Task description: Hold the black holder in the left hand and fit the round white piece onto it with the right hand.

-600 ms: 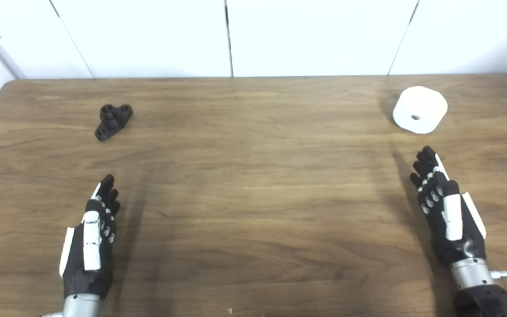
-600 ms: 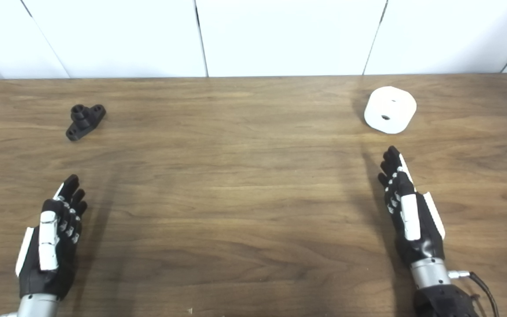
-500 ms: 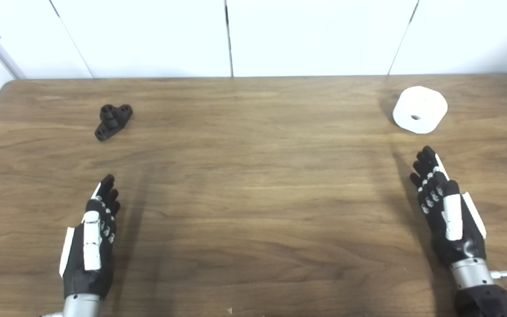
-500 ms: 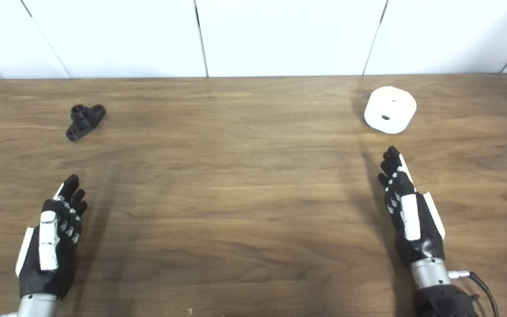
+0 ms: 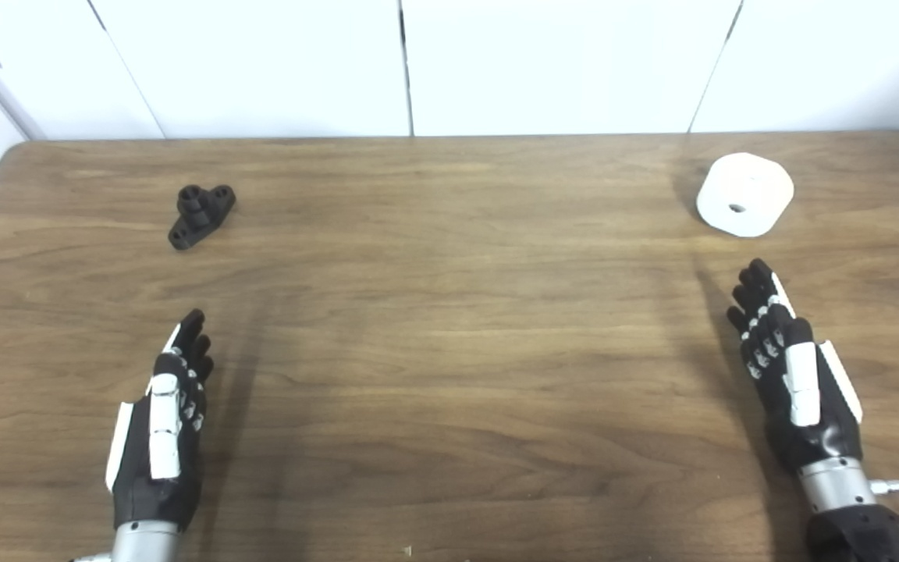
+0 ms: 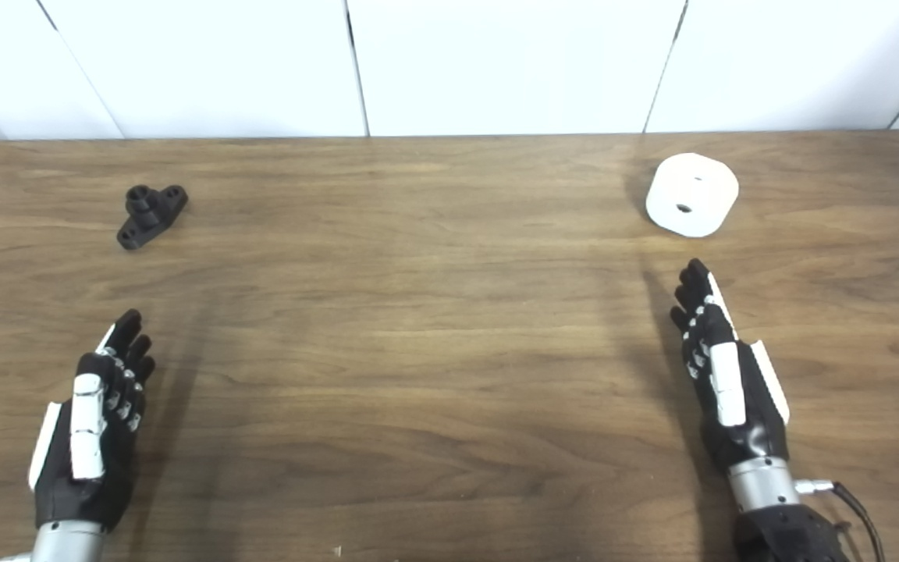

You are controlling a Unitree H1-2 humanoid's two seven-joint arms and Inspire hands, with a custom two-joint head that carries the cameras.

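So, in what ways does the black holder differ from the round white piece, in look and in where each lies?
The black holder is dark and looks small, a flat base with a short post; the round white piece is pale, bulkier, a smooth drum with one centre hole. The holder lies far left, ahead of the left hand; the white piece far right, ahead of the right hand. Both rest on the table, untouched.

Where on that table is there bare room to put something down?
The widest bare patch of table runs between the black holder and the round white piece, down between the left hand and right hand. Nowhere is crowded; only small gaps separate each hand from its part.
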